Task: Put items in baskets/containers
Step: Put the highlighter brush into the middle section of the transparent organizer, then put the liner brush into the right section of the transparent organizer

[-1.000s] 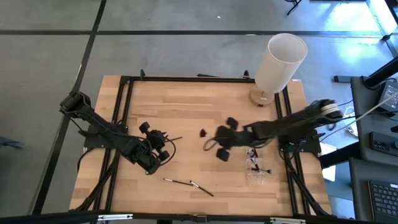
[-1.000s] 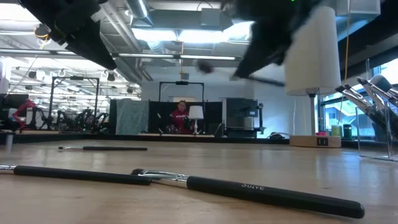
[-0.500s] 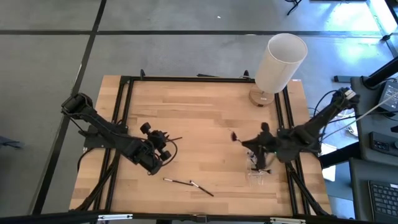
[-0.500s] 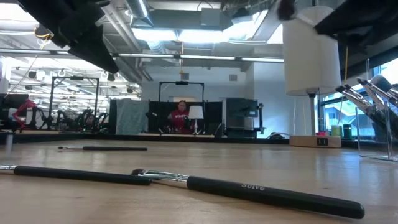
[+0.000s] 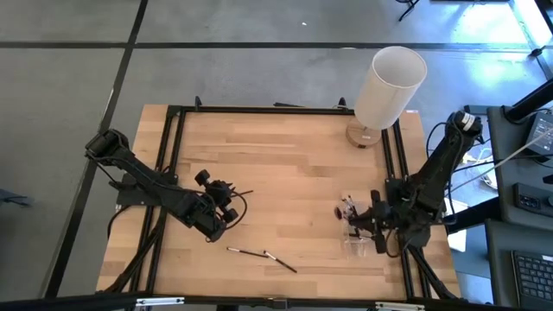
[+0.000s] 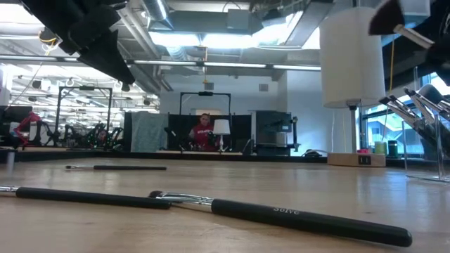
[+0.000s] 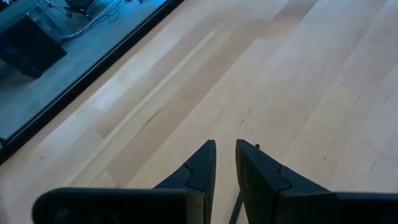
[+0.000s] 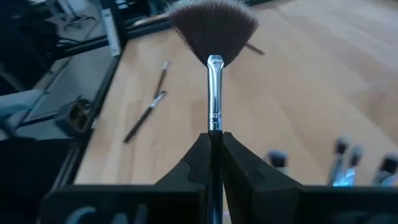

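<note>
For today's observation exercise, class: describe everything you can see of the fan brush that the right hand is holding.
The fan brush has a flat, spread fan of dark brownish bristles, a shiny silver metal ferrule and a thin dark handle. The right hand is shut on it, fingers pinching just below the ferrule, bristles pointing away from the wrist. It is held off the wooden table, above the clear box near the table's right edge. Only the fingers touch it.

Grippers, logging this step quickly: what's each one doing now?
Left end effector: partly open, holding nothing.
Right end effector: closed on a silver-ferruled fan brush.
</note>
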